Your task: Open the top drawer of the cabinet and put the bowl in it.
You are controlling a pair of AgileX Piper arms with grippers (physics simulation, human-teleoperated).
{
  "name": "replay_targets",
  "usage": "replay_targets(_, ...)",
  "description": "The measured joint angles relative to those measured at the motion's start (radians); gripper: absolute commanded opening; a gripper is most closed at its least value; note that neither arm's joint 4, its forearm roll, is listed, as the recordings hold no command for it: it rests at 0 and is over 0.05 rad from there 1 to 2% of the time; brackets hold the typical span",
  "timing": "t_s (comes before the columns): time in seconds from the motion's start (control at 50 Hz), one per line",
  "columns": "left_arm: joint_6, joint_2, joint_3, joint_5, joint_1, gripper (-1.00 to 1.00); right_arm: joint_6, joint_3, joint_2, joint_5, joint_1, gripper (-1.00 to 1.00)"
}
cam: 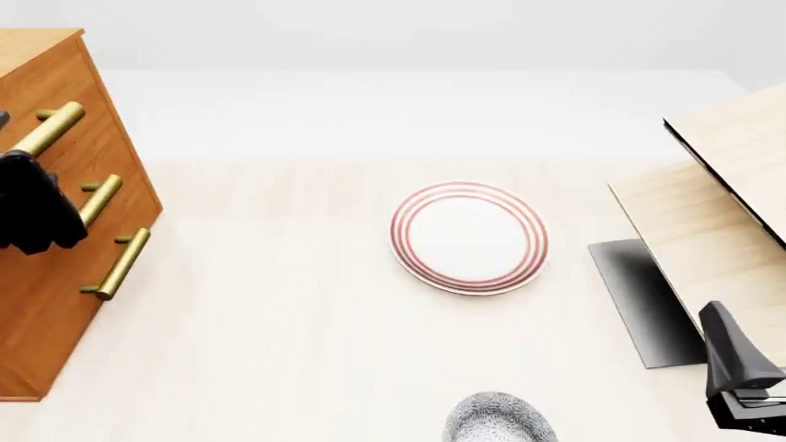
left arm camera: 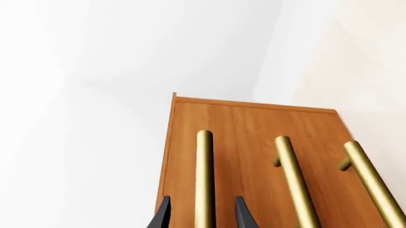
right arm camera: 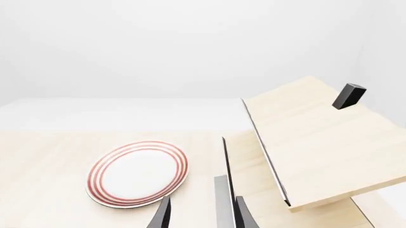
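The orange-brown cabinet (cam: 50,304) stands at the table's left edge, its three drawers all closed. My left gripper (cam: 31,216) is at the top drawer (cam: 96,110). In the left wrist view its dark fingers (left arm camera: 163,211) straddle that drawer's brass handle (left arm camera: 204,171), with a gap on each side, so the left gripper (left arm camera: 203,199) is open. The grey-speckled bowl (cam: 498,419) sits at the front edge of the table, partly cut off. My right gripper (cam: 737,364) hangs open and empty at the front right, to the right of the bowl.
A white plate with red rings (cam: 469,237) lies flat mid-table, also seen in the right wrist view as the plate (right arm camera: 138,173). A pale light-wood structure (cam: 724,212) with a slanted panel fills the right side. A small dark block (right arm camera: 349,95) rests on it.
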Motion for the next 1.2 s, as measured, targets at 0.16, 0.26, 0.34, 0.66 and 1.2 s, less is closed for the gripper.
replay_targets(0.16, 0.0, 0.046, -0.012, -0.025, 0.012, 1.0, 0.0, 0.0, 0.0, 0.0, 0.0, 1.0)
replay_targets(0.26, -0.006, 0.054, -0.018, -0.042, 0.018, -1.0, 0.0, 0.0, 0.0, 0.0, 0.0, 1.0)
replay_targets(0.34, -0.009, 0.056, -0.015, -0.052, 0.019, -1.0, 0.0, 0.0, 0.0, 0.0, 0.0, 1.0)
replay_targets(0.66, -0.009, -0.009, 0.026, -0.032, -0.009, -1.0, 0.0, 0.0, 0.0, 0.0, 0.0, 1.0)
replay_targets(1.2, 0.009, -0.068, 0.074, -0.028, -0.081, -1.0, 0.0, 0.0, 0.0, 0.0, 0.0, 1.0)
